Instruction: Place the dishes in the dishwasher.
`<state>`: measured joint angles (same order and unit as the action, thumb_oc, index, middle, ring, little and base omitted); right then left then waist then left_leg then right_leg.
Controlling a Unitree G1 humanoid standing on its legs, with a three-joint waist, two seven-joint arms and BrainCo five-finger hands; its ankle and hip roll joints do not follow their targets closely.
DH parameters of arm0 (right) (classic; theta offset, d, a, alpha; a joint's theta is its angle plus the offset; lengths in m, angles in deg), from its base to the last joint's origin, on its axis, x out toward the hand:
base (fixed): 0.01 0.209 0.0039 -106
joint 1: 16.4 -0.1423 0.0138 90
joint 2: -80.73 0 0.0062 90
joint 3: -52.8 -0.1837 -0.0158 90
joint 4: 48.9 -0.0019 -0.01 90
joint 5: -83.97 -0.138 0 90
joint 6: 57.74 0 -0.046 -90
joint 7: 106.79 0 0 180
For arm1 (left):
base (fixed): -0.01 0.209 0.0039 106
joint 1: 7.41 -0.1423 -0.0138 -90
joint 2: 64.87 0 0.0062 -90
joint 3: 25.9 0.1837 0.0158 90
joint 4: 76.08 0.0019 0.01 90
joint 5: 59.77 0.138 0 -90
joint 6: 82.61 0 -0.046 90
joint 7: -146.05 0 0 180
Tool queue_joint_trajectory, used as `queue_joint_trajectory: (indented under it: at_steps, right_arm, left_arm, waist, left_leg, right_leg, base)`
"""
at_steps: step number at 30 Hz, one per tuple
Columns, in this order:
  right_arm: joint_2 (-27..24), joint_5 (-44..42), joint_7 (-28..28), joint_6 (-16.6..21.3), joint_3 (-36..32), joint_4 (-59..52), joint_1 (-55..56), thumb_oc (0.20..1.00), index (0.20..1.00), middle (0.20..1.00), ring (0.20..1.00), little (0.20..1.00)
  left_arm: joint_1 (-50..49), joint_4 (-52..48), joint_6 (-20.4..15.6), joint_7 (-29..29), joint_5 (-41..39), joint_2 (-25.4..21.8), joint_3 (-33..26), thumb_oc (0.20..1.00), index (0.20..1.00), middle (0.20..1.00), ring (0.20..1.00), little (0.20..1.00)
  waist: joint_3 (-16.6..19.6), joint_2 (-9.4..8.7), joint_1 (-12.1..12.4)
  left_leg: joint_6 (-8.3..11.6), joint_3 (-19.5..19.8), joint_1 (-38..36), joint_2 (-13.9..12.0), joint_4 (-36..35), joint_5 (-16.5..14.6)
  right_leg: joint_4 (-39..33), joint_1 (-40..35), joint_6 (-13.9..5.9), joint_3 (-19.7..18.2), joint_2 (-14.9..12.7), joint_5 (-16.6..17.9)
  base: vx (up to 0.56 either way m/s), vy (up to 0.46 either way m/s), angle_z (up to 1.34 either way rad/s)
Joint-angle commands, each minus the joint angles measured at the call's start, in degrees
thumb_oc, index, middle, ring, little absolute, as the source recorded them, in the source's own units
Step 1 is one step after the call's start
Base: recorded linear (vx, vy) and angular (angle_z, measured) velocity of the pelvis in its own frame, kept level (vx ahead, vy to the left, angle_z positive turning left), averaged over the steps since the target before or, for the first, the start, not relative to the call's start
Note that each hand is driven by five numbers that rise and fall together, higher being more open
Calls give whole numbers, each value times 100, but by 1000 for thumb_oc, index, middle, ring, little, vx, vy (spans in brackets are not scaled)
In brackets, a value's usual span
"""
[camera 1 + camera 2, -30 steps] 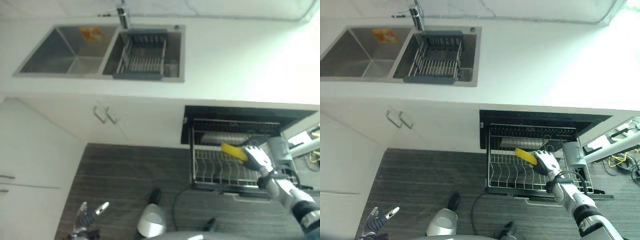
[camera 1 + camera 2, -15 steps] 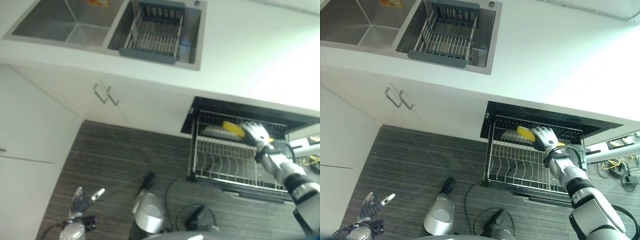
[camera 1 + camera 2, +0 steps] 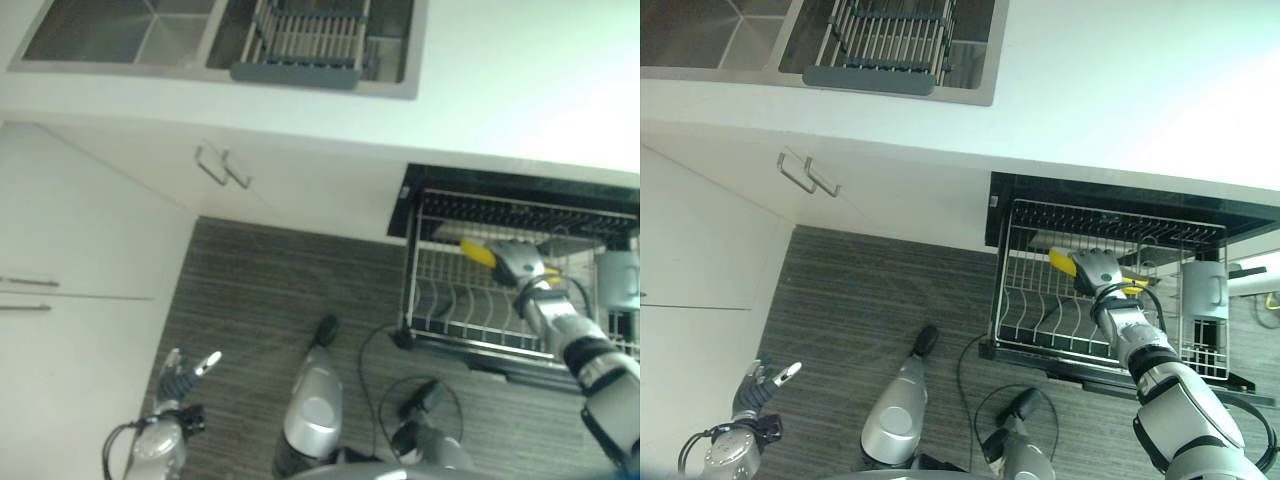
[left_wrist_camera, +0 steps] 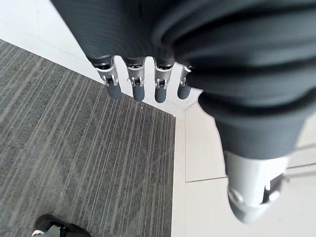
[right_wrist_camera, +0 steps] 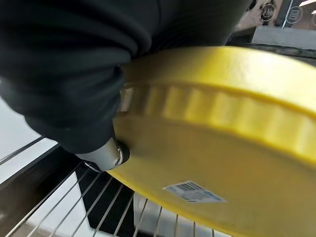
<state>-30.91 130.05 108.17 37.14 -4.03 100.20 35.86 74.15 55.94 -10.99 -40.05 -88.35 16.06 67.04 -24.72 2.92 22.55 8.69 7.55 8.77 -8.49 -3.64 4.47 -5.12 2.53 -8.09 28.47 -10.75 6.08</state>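
A yellow plate [image 3: 1064,264] is held in the robot's right hand [image 3: 1098,271], over the back part of the pulled-out dishwasher rack [image 3: 1040,315]. In the right wrist view the plate [image 5: 212,153] sits tilted, its ribbed rim upward and a small label on its underside, with the thumb [image 5: 106,154] pressed against its edge; the hand grips the plate. The right arm reaches from the rack's front edge up across the rack, wrist bent toward the dark dishwasher opening [image 3: 1120,200] behind it. A grey cup [image 3: 1205,290] stands in the rack, beside the hand and apart from it. The rack is under the white counter [image 3: 1110,90]. A sink [image 3: 760,40] with a dish drainer [image 3: 885,45] is set in the counter, well away from the rack. The left hand [image 3: 758,385] hangs low over the striped floor [image 3: 860,300], far from the rack, fingers [image 4: 136,84] straight and relaxed, holding nothing.
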Motion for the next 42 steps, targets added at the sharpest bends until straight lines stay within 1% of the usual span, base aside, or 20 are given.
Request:
queue_joint_trajectory:
  at_steps: [1,4,5,8,12,16,17,18,19,22,23,24,25,31,34,37,38,39,40,42]
  right_arm:
    - [-259,-135,280,-183,357,140,-655,200,200,200,200,200]
    - [-338,-190,184,-209,470,246,-933,200,200,200,200,200]
    - [-353,-221,153,-249,542,270,-1027,200,200,200,200,200]
    - [-372,-236,143,-253,605,324,-1146,200,200,200,200,200]
    - [-345,-257,-67,-258,652,353,-1277,200,200,200,200,200]
    - [-197,-120,-63,34,709,434,-1348,200,200,200,200,200]
    - [-176,-142,-154,60,754,443,-1379,871,871,871,871,871]
    - [-159,-88,-167,66,780,445,-1380,1000,1000,1000,1000,1000]
    - [-132,-122,-346,-37,812,459,-1377,1000,1000,1000,1000,1000]
    - [-83,-452,-614,-80,849,508,-1331,1000,1000,1000,1000,1000]
    - [-48,-662,-745,-91,802,545,-1324,1000,1000,1000,1000,1000]
    - [-7,-1023,-1076,-147,746,564,-1300,1000,1000,1000,1000,1000]
    - [55,-1457,-1261,-93,608,584,-1263,1000,1000,1000,1000,1000]
    - [130,-1948,-1820,-143,275,523,-1113,1000,1000,1000,1000,1000]
    - [240,-2136,-1927,-239,133,501,-939,1000,1000,1000,1000,1000]
    - [317,-2319,-2014,-332,19,530,-830,1000,1000,1000,1000,1000]
    - [382,-2531,-2171,-469,-35,532,-746,1000,1000,1000,1000,1000]
    - [428,-2769,-2114,-472,-100,457,-645,1000,1000,1000,1000,1000]
    - [487,-2941,-2195,-594,-189,345,-520,1000,1000,1000,1000,1000]
    - [509,-3066,-2283,-607,-243,122,-254,1000,1000,1000,1000,1000]
  left_arm:
    - [151,-89,-340,45,-394,-226,434,1000,1000,1000,1000,1000]
    - [209,-141,-220,229,-1098,-164,378,1000,1000,1000,1000,1000]
    - [233,-193,-247,329,-1248,-124,329,1000,1000,1000,1000,1000]
    - [280,-390,-344,348,-1208,-140,436,1000,1000,1000,1000,1000]
    - [300,-611,-246,289,-1314,-148,491,1000,1000,1000,1000,1000]
    - [340,-609,-209,314,-1326,-133,478,1000,1000,1000,1000,1000]
    - [349,-603,-220,330,-1353,-148,485,1000,1000,1000,1000,1000]
    - [351,-598,-227,346,-1355,-150,478,1000,1000,1000,1000,1000]
    - [364,-576,-250,379,-1319,-145,467,1000,1000,1000,1000,1000]
    - [393,-593,-243,383,-1261,-189,483,1000,1000,1000,1000,1000]
    - [410,-617,-208,379,-1255,-217,468,1000,1000,1000,1000,1000]
    - [423,-649,-169,375,-1221,-244,444,1000,1000,1000,1000,1000]
    - [445,-718,-93,333,-1159,-275,415,1000,1000,1000,1000,1000]
    - [473,-763,58,171,-977,-354,342,1000,1000,1000,1000,1000]
    - [505,-722,154,147,-756,-377,269,1000,1000,1000,1000,1000]
    - [510,-684,193,120,-593,-408,248,1000,1000,1000,1000,1000]
    - [507,-654,230,91,-505,-413,207,1000,1000,1000,1000,1000]
    - [485,-636,288,57,-446,-416,139,1000,1000,1000,1000,1000]
    - [473,-606,379,16,-392,-400,87,1000,1000,1000,1000,1000]
    - [429,-564,449,16,-400,-382,-15,1000,1000,1000,1000,1000]
  waist:
    - [177,-78,42]
    - [98,61,25]
    - [57,116,13]
    - [21,194,-4]
    - [-20,272,-29]
    - [-43,284,-9]
    - [-48,279,-1]
    - [-48,274,3]
    - [-50,255,13]
    - [-46,203,36]
    - [-46,183,40]
    - [-54,151,39]
    - [-67,107,29]
    - [5,-92,7]
    - [103,-253,25]
    - [157,-353,58]
    - [193,-421,67]
    - [233,-498,64]
    - [275,-582,20]
    - [344,-728,-60]
  left_leg:
    - [-86,-268,344,5,-96,-47]
    - [-82,-271,445,42,-91,-33]
    - [-92,-270,495,75,-102,-8]
    - [-109,-277,576,116,-115,24]
    - [-113,-300,647,157,-115,46]
    - [-132,-304,666,176,-111,45]
    - [-126,-318,663,168,-106,44]
    - [-126,-323,664,165,-106,44]
    - [-129,-316,663,168,-105,39]
    - [-140,-314,651,169,-102,23]
    - [-138,-317,650,161,-101,21]
    - [-134,-328,639,145,-101,16]
    - [-132,-334,614,130,-103,7]
    - [-119,-415,463,65,-100,-56]
    - [-111,-465,317,7,-79,-117]
    - [-102,-468,213,-35,-58,-154]
    - [-104,-477,130,-56,-56,-176]
    - [-104,-489,69,-82,-47,-198]
    - [-105,-508,-20,-114,-46,-234]
    - [-117,-525,-70,-132,-42,-240]
  right_leg:
    - [16,-194,-575,-152,-501,-128]
    - [34,-60,-566,-188,-524,-142]
    - [42,15,-560,-200,-537,-137]
    - [54,122,-548,-204,-558,-126]
    - [84,249,-536,-233,-583,-125]
    - [106,295,-529,-226,-590,-116]
    - [114,293,-531,-205,-588,-114]
    - [115,291,-529,-203,-585,-116]
    - [118,294,-532,-198,-582,-113]
    - [115,277,-537,-185,-569,-106]
    - [114,275,-540,-181,-565,-101]
    - [116,271,-538,-179,-553,-94]
    - [117,265,-533,-190,-534,-87]
    - [89,116,-526,-218,-459,-81]
    - [88,-49,-538,-196,-435,-89]
    - [83,-192,-544,-172,-399,-99]
    - [77,-279,-542,-176,-358,-103]
    - [66,-353,-533,-191,-325,-115]
    - [50,-414,-517,-271,-266,-130]
    - [19,-458,-516,-372,-228,-116]
  base:
    - [-107,47,-1]
    - [-100,46,-4]
    - [-101,44,0]
    - [-68,23,1]
    - [-53,33,2]
    - [-9,2,0]
    - [0,0,0]
    - [0,0,0]
    - [-15,-33,0]
    - [-8,-57,1]
    - [-17,-42,2]
    - [-21,-64,1]
    - [-13,-62,0]
    - [-4,-34,-1]
    - [24,-55,-2]
    - [41,-62,0]
    - [55,-47,0]
    - [87,-51,0]
    - [88,-37,0]
    - [77,-30,-5]
